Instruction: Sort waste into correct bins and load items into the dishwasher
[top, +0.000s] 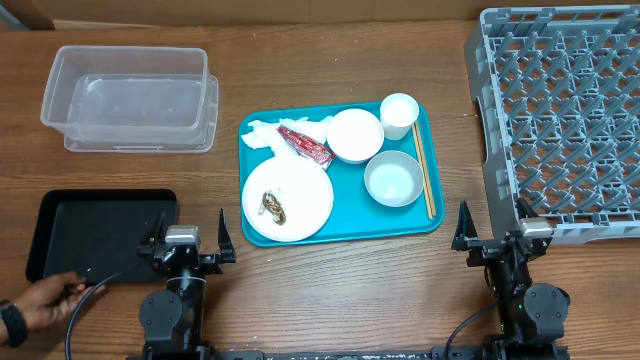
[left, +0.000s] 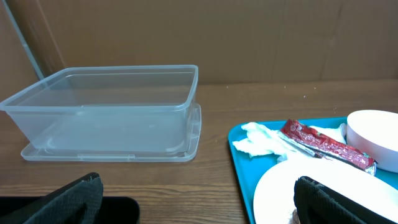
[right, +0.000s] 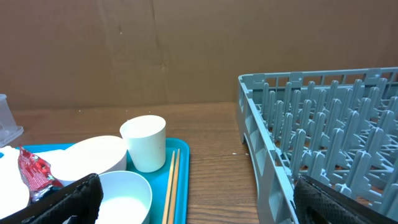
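Overhead, a teal tray (top: 345, 222) sits mid-worktop (top: 330, 290). It holds a plate (top: 305, 190) with a food scrap (top: 273, 207) on it, two bowls (top: 355, 135), a cup (top: 398, 113), chopsticks (top: 425, 180) along its right edge, and a napkin (top: 262, 135) under a red wrapper (top: 305, 145). A clear tub (top: 130, 100) stands far left, with a black tray (top: 100, 230) nearer the front. A grey dish rack (top: 560, 120) is at right. The left hand (top: 190, 224) and right hand (top: 491, 228) sit at the front edge, fingers apart, empty.

dish rack (top: 560, 120): overhead, runs off the frame at 2 o'clock.
plate (left: 273, 193): left wrist view, cut by the edge at 5 o'clock.
bowl (left: 376, 140): same view, cut at 3 o'clock.
person's hand (top: 50, 293): overhead, cut at 8 o'clock.
food scrap (top: 273, 207): too small to identify.
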